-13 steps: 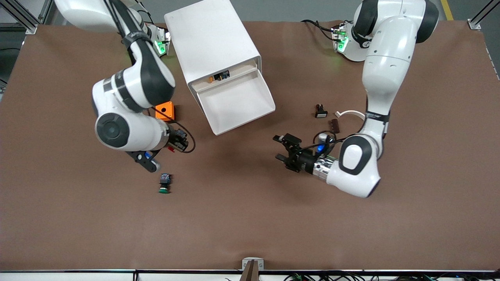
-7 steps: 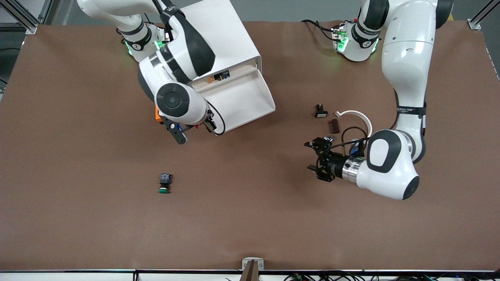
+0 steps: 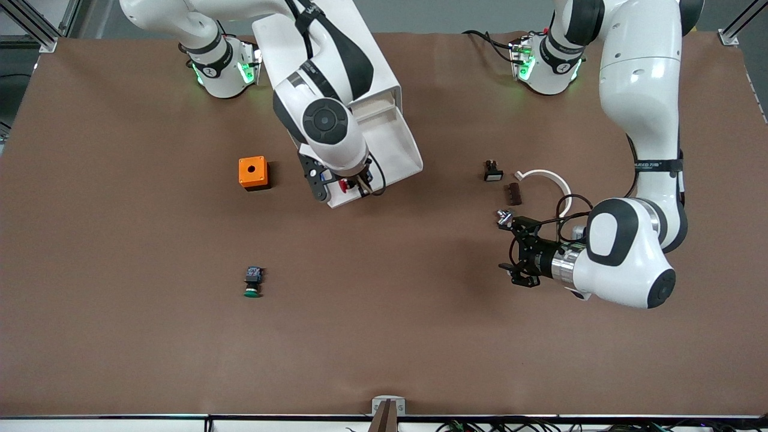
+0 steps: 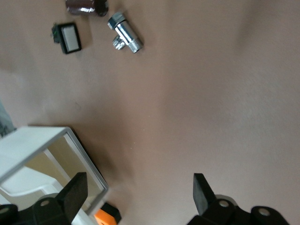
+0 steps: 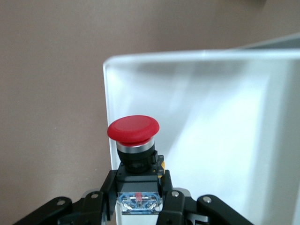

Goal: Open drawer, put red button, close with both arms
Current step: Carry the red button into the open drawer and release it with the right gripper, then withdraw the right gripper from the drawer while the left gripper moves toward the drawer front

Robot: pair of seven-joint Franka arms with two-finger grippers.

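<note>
I see the right gripper clamped on the red button, over the front corner of the pulled-out drawer. The left gripper waits, fingers wide, above the brown table.

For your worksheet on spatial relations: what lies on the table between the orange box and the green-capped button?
Nothing: in the front view, only bare brown table runs from the orange box to the green-capped button.
</note>
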